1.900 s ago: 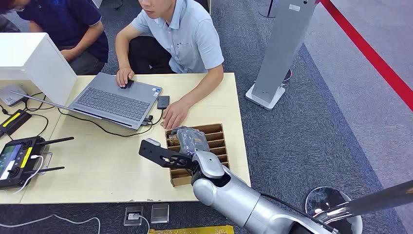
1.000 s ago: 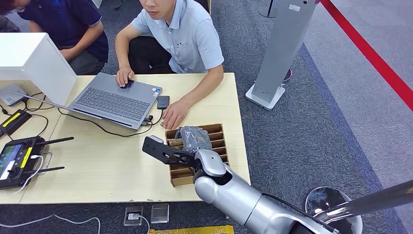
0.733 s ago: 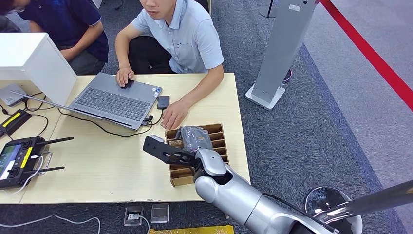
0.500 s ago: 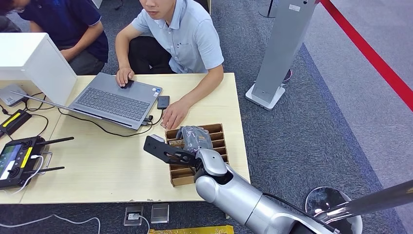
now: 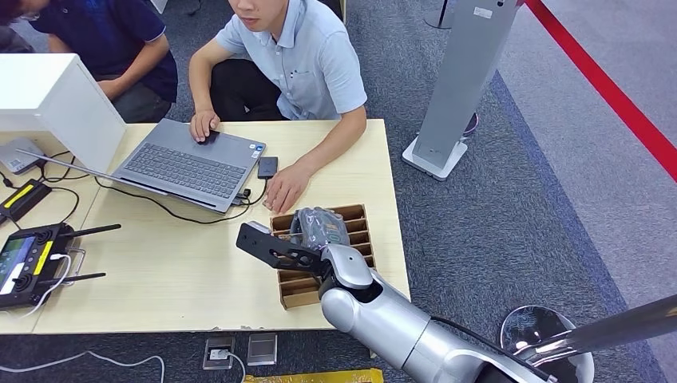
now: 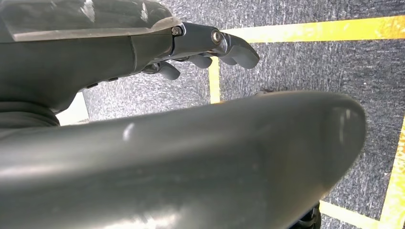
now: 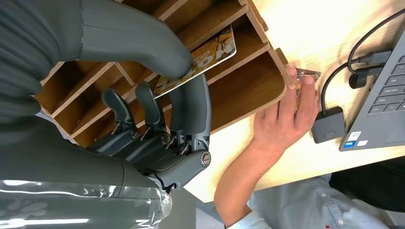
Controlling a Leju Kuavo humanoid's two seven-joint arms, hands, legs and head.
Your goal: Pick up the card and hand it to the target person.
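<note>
I am seeing the card [image 7: 200,56], with its yellow-and-dark printed face, sitting in one of the end slots of the wooden slotted tray [image 7: 248,88]. My right hand [image 7: 157,90] is reaching into that tray: the thick thumb is lying on the card's face and a dark finger is coming up against its underside, so the hand is pinching the card while part of the card is sticking out past the fingertips, still inside the slot. In the head view, the right hand [image 5: 319,225] is covering the tray's middle dividers, and the silver forearm is running back toward me over the near corner of the bench [image 5: 160,279].

My left hand [image 6: 210,47] is hanging over grey carpet with yellow lines; its fingers are curling loosely and gripping nothing.

A person in a light blue shirt [image 5: 307,60] is sitting at the far side of the bench, one hand [image 5: 286,188] resting flat just beside the tray's far edge, the other on the open laptop [image 5: 188,163]. A small dark adapter [image 5: 267,167] is lying beside the laptop with a cable attached. A second person in dark blue [image 5: 112,40] is sitting further left. A controller with a screen [image 5: 28,263] is sitting at the bench's left end.
</note>
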